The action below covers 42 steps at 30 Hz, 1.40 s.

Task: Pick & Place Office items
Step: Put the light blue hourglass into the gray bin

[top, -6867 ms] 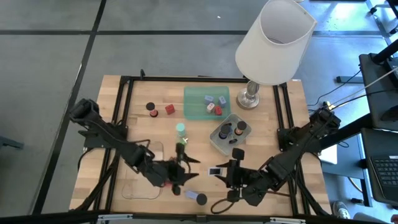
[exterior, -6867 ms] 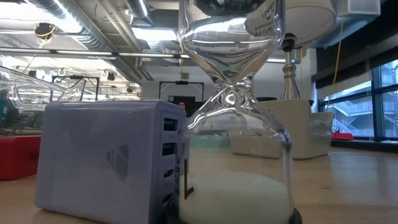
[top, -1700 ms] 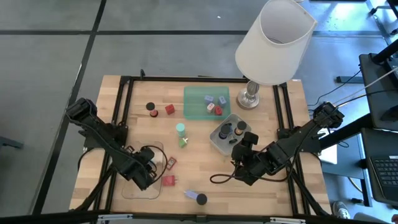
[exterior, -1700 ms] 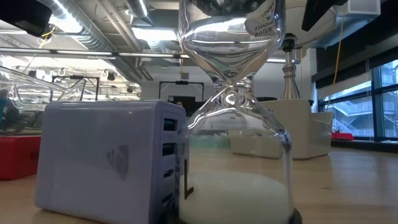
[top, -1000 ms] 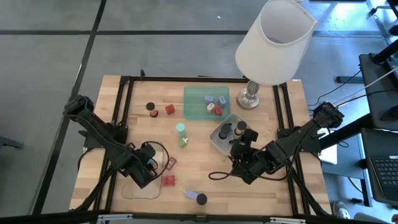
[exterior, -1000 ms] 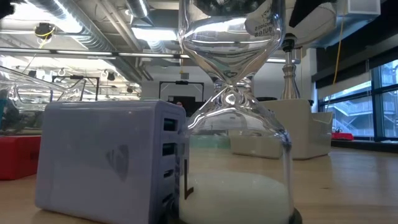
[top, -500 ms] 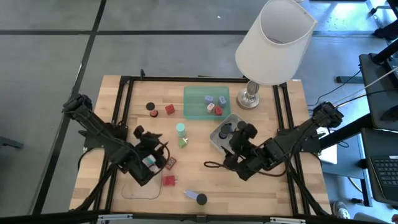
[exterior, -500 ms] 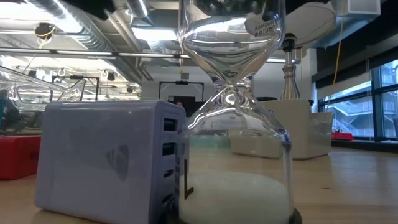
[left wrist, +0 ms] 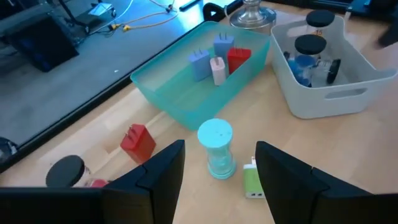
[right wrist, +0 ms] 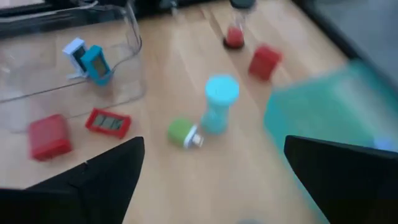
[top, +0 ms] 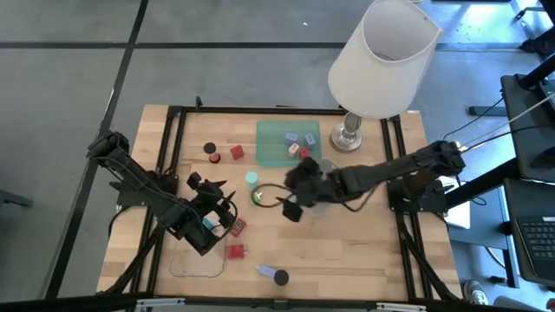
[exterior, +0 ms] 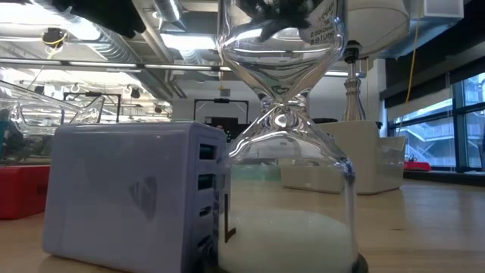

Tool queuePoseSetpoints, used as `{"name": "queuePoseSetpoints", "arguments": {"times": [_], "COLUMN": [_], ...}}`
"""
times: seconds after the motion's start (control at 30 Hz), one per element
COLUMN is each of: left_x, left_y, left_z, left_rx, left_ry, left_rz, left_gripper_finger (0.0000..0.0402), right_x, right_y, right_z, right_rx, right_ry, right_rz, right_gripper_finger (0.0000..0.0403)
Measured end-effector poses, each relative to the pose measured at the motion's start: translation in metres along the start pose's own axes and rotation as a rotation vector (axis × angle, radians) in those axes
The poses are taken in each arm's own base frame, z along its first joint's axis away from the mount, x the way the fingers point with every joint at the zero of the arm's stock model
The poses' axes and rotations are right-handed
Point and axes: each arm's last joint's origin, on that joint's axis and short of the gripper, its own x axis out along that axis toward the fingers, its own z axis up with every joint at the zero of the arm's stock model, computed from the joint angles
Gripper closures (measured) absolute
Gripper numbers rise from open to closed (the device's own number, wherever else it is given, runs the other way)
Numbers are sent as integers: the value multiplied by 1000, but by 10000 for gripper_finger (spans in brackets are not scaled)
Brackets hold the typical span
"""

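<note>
The office items lie scattered: a teal hourglass stands upright mid-table, with a green plug lying beside it. My right gripper hovers open just right of them; in its wrist view the hourglass and plug lie ahead of the spread fingers. Over the clear tray's far edge, my left gripper is open with nothing between its fingers, facing the hourglass. A teal-and-white piece lies in the clear tray.
A red block and a black cap lie far left. A red card and a red block lie near the clear tray. The green tray, grey tray and lamp stand at the back. A purple charger and a glass hourglass sit at the near edge.
My right gripper has swung from beside the grey tray toward the table's left, ending next to the teal hourglass and green plug. My left gripper has turned at the wrist over the clear tray and now faces the far side.
</note>
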Motion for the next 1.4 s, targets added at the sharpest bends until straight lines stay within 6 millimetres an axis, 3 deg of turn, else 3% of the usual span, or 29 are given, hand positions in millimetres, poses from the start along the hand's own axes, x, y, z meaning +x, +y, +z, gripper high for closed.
{"name": "queuePoseSetpoints", "arguments": {"times": [0.27,0.77,1.1,1.4], "left_x": [-1,-1,-1,-1], "left_y": [5,8,9,9], "left_z": [-1,-1,-2,-2], "left_rx": [66,103,122,124], "left_ry": [4,8,11,11], "left_rz": [31,45,53,54], "left_gripper_finger": [208,208,215,217], "right_x": [62,143,170,173], "right_y": [-2,-48,-54,-55], "right_z": [3,6,-4,-5], "right_rx": [-336,-162,-147,-147], "right_ry": [-78,-157,-173,-176], "right_rz": [0,203,209,187], "right_gripper_finger": [9,9,9,9]}}
